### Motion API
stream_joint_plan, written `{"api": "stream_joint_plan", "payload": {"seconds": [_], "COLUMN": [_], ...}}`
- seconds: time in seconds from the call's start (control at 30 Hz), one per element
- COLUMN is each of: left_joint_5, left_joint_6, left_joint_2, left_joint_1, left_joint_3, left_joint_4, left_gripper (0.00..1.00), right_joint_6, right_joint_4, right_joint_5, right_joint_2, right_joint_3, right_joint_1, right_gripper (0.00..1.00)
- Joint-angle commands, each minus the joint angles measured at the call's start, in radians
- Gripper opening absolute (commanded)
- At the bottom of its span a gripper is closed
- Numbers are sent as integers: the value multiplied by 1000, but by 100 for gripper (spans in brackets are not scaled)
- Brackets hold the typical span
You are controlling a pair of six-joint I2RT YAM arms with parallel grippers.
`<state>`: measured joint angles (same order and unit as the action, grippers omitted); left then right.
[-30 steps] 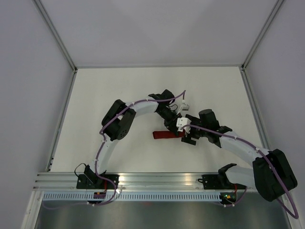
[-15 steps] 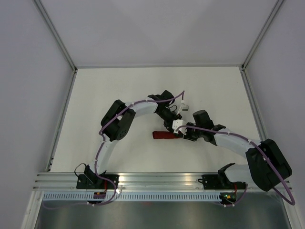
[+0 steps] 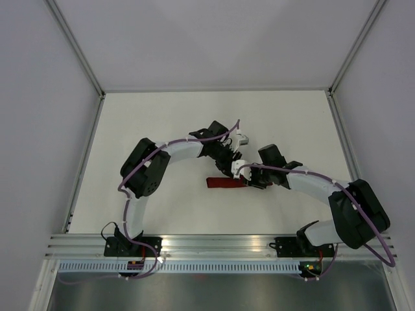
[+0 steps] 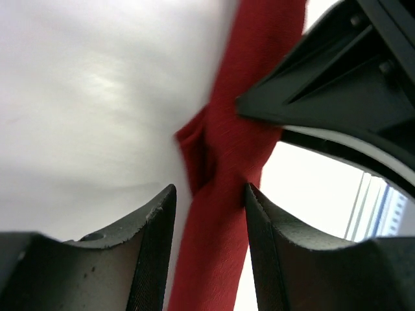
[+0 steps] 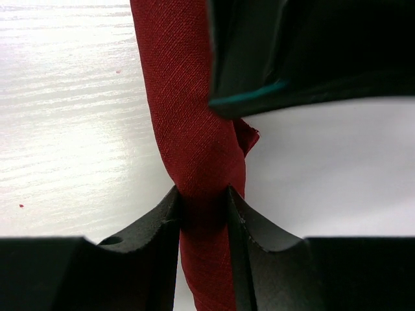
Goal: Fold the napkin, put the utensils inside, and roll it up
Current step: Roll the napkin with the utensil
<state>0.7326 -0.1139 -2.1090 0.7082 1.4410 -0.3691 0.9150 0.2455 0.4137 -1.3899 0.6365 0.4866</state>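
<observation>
The napkin (image 3: pixel 220 183) lies at mid-table as a tight dark red roll, running left to right. My right gripper (image 3: pixel 251 183) is shut on the roll near its middle; in the right wrist view its gripper (image 5: pixel 203 189) pinches the napkin (image 5: pixel 188 97) from both sides. My left gripper (image 3: pixel 235 170) straddles the roll just behind the right one. In the left wrist view, that gripper (image 4: pixel 209 188) stands open around the napkin (image 4: pixel 224 214), with white table showing beside its left finger. No utensils are in sight.
Each wrist view shows the other gripper's black body close by: the right gripper (image 4: pixel 343 84) and the left gripper (image 5: pixel 311 52). An aluminium rail (image 3: pixel 214 243) runs along the near edge. White walls enclose the table (image 3: pixel 162 116) on three sides.
The right gripper came down onto the roll near its middle and closed on it. The left jaws spread apart off the roll, and the left arm's elbow swung left.
</observation>
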Motion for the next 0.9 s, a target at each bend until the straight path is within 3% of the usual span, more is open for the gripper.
{"api": "stream_joint_plan", "payload": {"seconds": [0.0, 0.33, 0.5, 0.67, 0.87], "left_joint_5": [-142, -413, -479, -616, -789], "left_joint_6": [103, 241, 278, 226, 66], "left_joint_2": [153, 479, 584, 662, 629], "left_joint_1": [-45, -70, -53, 16, 181], "left_joint_3": [-88, -425, -576, -683, -676], "left_joint_4": [175, 548, 650, 703, 651], "left_gripper": [52, 56, 56, 56, 57], "right_joint_6": [35, 128, 182, 212, 214], "right_joint_4": [121, 422, 605, 709, 781], "right_joint_5": [45, 128, 168, 188, 200], "right_joint_2": [-58, -283, -418, -544, -639], "right_joint_3": [54, 281, 451, 586, 692], "right_joint_1": [3, -42, -74, -98, -114], "right_gripper": [33, 32, 32, 33, 33]}}
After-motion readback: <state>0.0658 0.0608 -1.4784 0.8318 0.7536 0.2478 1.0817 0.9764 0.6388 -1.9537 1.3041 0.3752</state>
